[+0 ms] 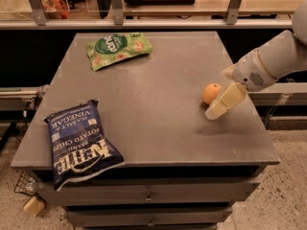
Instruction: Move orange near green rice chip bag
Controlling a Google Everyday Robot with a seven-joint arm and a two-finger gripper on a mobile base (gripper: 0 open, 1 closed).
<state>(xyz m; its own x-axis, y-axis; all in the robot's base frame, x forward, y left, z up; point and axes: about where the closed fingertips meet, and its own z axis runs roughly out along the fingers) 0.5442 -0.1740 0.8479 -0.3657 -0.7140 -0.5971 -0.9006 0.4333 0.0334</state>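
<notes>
The orange point(211, 93) sits on the grey table point(158, 104) at the right side. My gripper point(219, 107) reaches in from the right and is right beside the orange, at its lower right, with a cream finger point(226, 101) in front of it. The green rice chip bag point(119, 49) lies flat at the far left-centre of the table, well away from the orange.
A dark blue Kettle potato chip bag point(80, 143) lies at the table's front left corner, overhanging the edge. Drawers run below the table front. A shelf rail with metal posts runs behind the table.
</notes>
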